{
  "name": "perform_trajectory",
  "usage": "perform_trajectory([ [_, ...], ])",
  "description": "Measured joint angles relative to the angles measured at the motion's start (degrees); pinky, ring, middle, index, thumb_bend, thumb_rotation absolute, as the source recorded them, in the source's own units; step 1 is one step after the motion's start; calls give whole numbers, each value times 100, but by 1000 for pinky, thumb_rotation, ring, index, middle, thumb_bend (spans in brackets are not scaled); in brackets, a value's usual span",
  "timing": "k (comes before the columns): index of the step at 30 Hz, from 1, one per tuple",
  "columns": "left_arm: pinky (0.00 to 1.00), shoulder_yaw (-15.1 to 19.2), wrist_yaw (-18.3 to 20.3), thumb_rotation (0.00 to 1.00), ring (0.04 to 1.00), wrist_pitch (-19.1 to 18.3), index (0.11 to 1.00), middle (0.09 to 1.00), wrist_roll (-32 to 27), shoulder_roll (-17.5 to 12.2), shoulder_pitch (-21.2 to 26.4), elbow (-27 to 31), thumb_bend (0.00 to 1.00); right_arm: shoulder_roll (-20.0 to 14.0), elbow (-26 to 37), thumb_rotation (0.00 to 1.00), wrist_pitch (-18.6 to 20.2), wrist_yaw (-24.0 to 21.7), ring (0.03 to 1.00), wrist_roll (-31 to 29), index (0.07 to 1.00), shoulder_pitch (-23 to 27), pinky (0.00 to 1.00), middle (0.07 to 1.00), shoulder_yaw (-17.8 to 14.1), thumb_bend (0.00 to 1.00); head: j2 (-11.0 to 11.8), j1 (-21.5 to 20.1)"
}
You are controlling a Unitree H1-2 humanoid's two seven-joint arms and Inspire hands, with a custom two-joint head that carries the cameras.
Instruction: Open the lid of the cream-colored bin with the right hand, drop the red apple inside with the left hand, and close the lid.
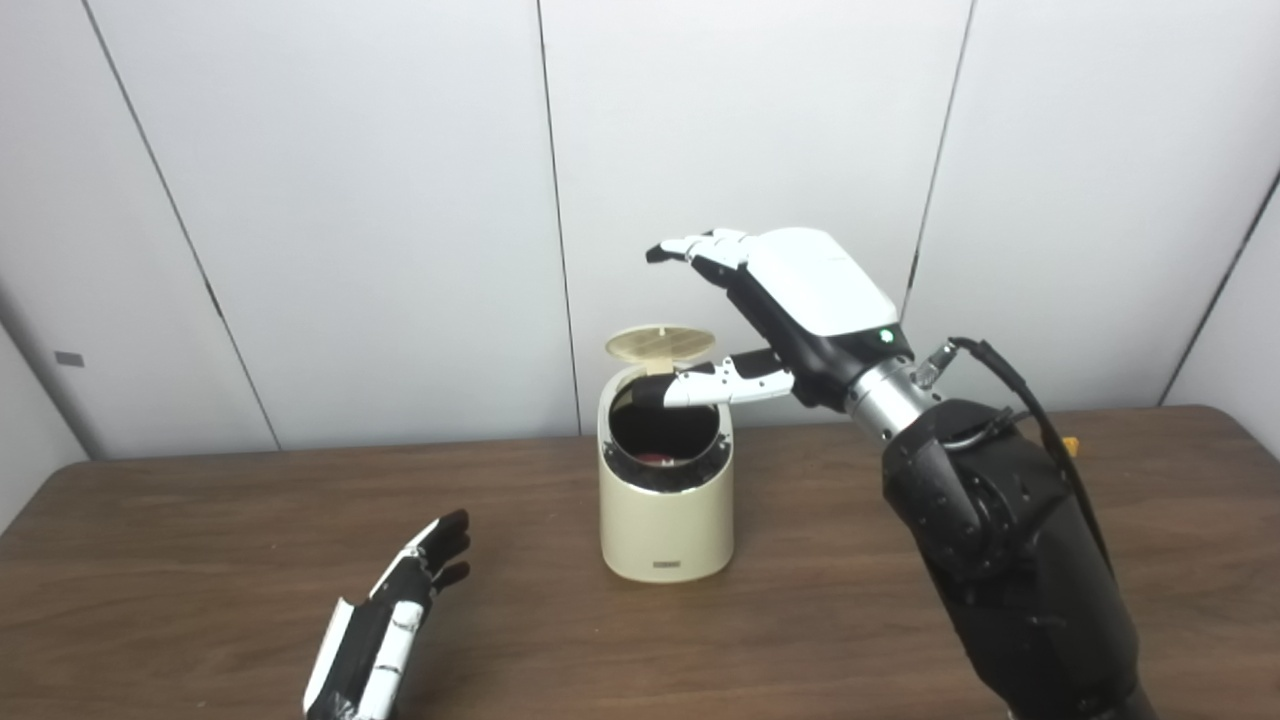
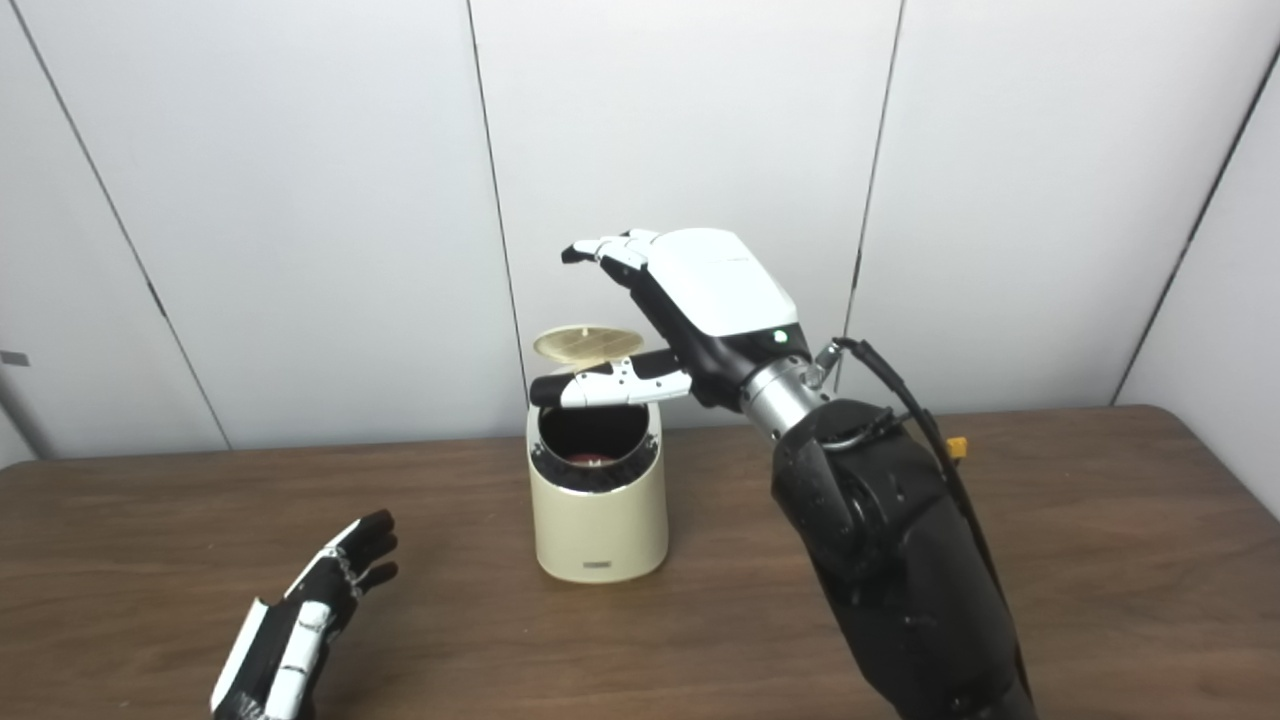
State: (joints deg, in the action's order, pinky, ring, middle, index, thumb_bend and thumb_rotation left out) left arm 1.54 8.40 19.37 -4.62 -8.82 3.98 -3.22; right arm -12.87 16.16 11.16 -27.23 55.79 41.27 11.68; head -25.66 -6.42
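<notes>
Fingers of the right hand are stretched out and spread, holding nothing, reaching toward the upper middle of the frame above the cream-colored bin; its thumb points left across the top rear of the bin's opening, just under the raised lid. That lid stands tipped up at the back of the bin, its ribbed underside showing. Inside the dark opening a bit of red shows at the bottom, which looks like the red apple, though only a sliver is visible. Left hand sits at the lower left of the frame, low over the brown table, fingers extended and slightly apart, empty, well apart from the bin. Behind the table, white wall panels fill the upper half of the frame.
</notes>
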Motion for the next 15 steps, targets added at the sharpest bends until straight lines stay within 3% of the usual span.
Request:
perform_trajectory([
  [9, 886, 95, -107, 912, 901, 8, 886, 902, 7, 55, 7, -14, 456, -2, -889, 873, 76, 2, 874, 118, 807, 399, 791, 839, 273, 819, -26, 0],
  [15, 888, 96, -118, 879, 890, -34, 874, 884, 48, 67, 2, 5, 463, -16, -1029, 843, 185, 8, 829, 116, 764, 402, 750, 798, 309, 797, -62, 0],
])
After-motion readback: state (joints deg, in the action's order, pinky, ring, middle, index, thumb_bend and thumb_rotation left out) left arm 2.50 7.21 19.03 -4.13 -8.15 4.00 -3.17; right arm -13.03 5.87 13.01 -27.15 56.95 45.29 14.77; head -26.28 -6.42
